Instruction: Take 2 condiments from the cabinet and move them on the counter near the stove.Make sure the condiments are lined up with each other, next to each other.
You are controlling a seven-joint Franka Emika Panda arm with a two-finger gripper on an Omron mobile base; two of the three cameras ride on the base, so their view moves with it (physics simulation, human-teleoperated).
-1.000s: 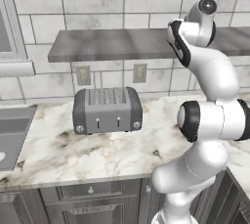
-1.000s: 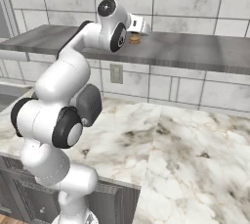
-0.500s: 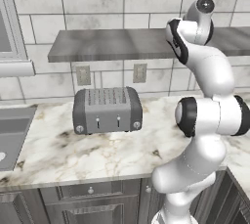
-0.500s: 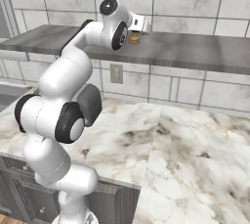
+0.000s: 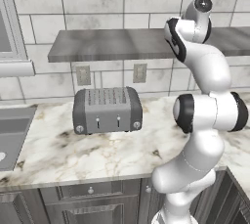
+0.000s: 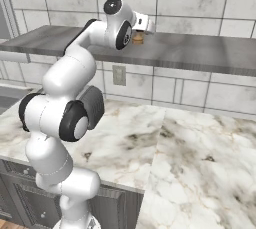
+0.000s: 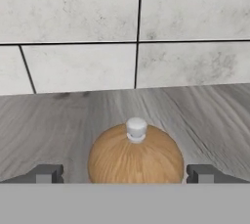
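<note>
One brown wooden shaker with a pale knob top [image 7: 135, 157] is seen standing upright on the long grey stone-look wall shelf [image 6: 200, 53], near the tiled wall. It is bracketed by the gripper [image 7: 126, 173], presumably for a grasp; the dark fingertips [image 7: 46, 173] are spread wide, nothing yet clasped.

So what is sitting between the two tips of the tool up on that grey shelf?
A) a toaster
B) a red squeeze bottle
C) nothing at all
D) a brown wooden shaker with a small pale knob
D: in the hand view the brown wooden shaker stands on the shelf between the open tool's two tips.
</note>
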